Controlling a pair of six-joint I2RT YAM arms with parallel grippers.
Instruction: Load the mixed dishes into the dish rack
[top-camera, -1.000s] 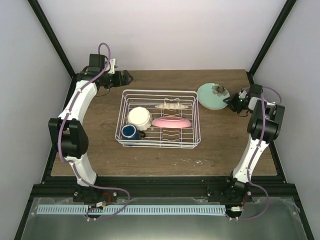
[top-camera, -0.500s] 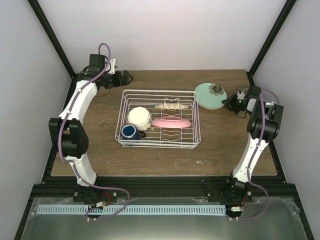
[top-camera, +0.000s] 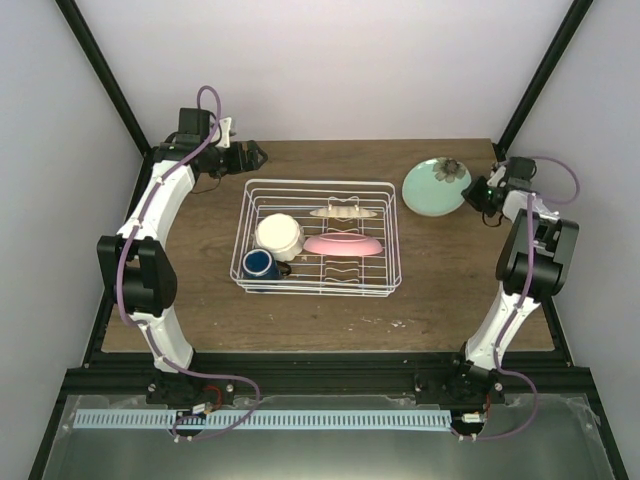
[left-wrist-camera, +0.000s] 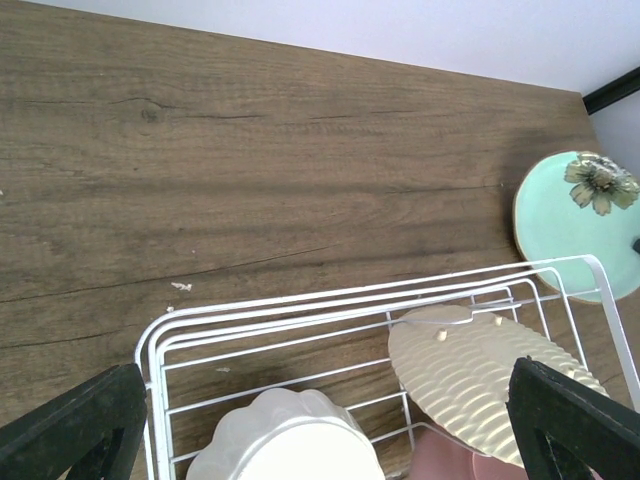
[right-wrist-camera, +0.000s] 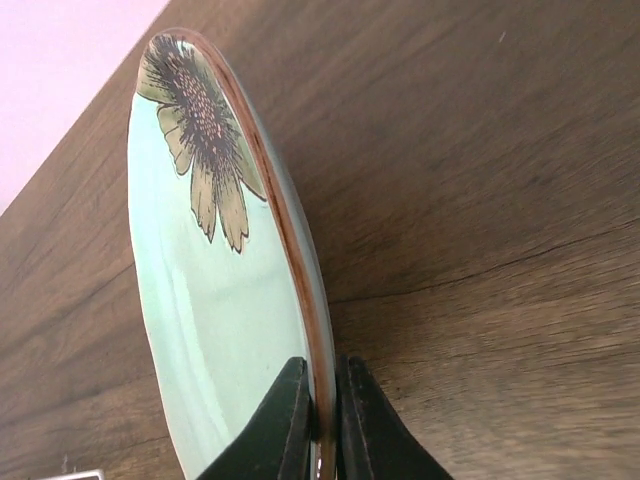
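The pale green plate (top-camera: 437, 187) with a brown flower is tilted above the table's back right, and my right gripper (top-camera: 473, 192) is shut on its rim. In the right wrist view both fingers (right-wrist-camera: 285, 420) pinch the plate (right-wrist-camera: 210, 280) edge, the gripper (right-wrist-camera: 322, 400) closed on it. The white wire dish rack (top-camera: 318, 182) stands mid-table and holds a cream-white bowl (top-camera: 278, 236), a dark blue mug (top-camera: 259, 264), a pink plate (top-camera: 343, 244) and a ribbed cream plate (top-camera: 345, 211). My left gripper (top-camera: 255, 154) hovers open behind the rack's back left corner, over the rack rim (left-wrist-camera: 300, 305) and bowl (left-wrist-camera: 290, 440).
Black frame posts rise at both back corners of the wooden table (top-camera: 440, 290). The rack's right half has free slots beside the pink plate. Bare wood (left-wrist-camera: 250, 150) lies behind the rack in the left wrist view, with the green plate (left-wrist-camera: 565, 225) at its right.
My right gripper closed on the green plate's rim and carried it up and slightly right and back, tilting it. The left arm has not moved.
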